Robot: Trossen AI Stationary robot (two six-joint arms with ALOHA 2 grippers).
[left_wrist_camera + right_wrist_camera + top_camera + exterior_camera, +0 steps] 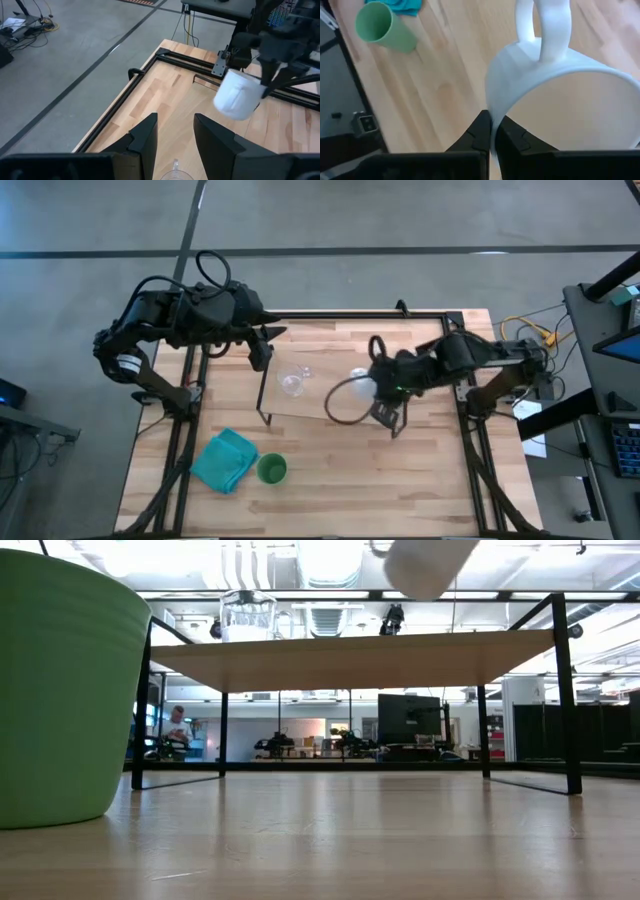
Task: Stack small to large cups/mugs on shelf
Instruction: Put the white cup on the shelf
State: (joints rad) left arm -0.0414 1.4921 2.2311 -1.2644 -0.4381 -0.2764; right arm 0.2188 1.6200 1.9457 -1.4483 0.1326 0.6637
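A small clear glass cup (291, 383) stands on its base on the light-wood shelf (310, 408); it also shows in the low view (247, 615) on the shelf board (350, 655). My right gripper (378, 387) is shut on the white mug (360, 384) above the shelf's right part; the mug shows at the top of the low view (425, 565). The green cup (271, 469) stands on the table near the front, close to the low camera (60, 690). My left gripper (175, 135) is open and empty high above the table. My right gripper pinches the mug's wall at the rim (488, 117), one finger inside the mug and one outside, a little way round from the handle (547, 30). The mug is lifted clear above the shelf and tipped over, its mouth toward the wrist (239, 95).
A folded teal cloth (225, 460) lies on the table at the front left, beside the green cup. The shelf stands on thin black wire legs (222, 730), with open room under it. The table has a black frame (360, 313) along its far edge.
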